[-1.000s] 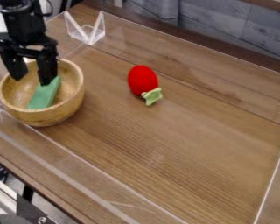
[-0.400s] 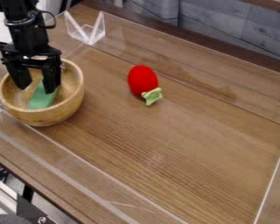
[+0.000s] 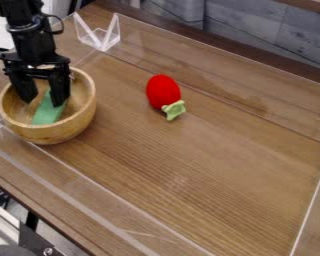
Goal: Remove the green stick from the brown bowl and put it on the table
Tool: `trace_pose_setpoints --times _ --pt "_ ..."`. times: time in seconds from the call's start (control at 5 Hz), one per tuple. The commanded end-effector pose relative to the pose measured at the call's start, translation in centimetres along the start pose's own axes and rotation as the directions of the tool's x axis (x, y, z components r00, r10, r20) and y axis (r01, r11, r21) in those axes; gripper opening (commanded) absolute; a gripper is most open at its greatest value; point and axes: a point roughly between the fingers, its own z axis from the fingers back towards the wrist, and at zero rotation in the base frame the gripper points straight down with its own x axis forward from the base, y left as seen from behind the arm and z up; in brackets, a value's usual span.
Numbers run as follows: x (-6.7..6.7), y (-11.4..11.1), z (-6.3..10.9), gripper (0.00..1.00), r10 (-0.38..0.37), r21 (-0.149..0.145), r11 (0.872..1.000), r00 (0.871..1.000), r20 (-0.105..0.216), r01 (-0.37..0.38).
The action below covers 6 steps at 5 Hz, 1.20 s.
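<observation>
At the left, the gripper hangs straight down inside the bowl, its two black fingers spread wide apart and closed on nothing. The stick lies between them, leaning against the bowl's inner wall, its upper end toward the rim. I cannot tell whether the fingertips touch it yet.

The risks, as I judge them: the stick lies on a slope, so if the fingers close off-centre it may pivot or slide down the curved wood and slip out. A finger could also press on the bowl wall and tip or shove the bowl, since nothing pins it down. Too shallow a grip, and the smooth block may drop back on the lift.

To the right, the strawberry sits on the table, well apart from the bowl, leaving plenty of bare wood for setting the stick down.

Against the frame a second earlier, the gripper sits about as low in the bowl, fingers just as wide; stick, bowl and strawberry have not shifted.
</observation>
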Motion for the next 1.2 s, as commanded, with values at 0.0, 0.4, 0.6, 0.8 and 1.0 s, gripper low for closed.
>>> trace_pose_setpoints --times 0.0,0.4,0.6,0.8,1.0 --pt "1.1 0.9 1.1 1.0 0.013 0.01 1.0 0.999 0.053 -0.014" --pt "1.7 1.4 0.9 1.0 0.016 0.001 1.0 0.998 0.058 -0.016" --pt "2.1 1.8 0.9 1.0 0.025 -0.005 1.0 0.998 0.06 -0.024" --pt "2.3 2.3 0.8 1.0 0.03 -0.012 1.0 0.998 0.061 -0.029" --pt "2.4 2.7 0.7 1.0 0.035 -0.013 0.999 0.998 0.058 -0.034"
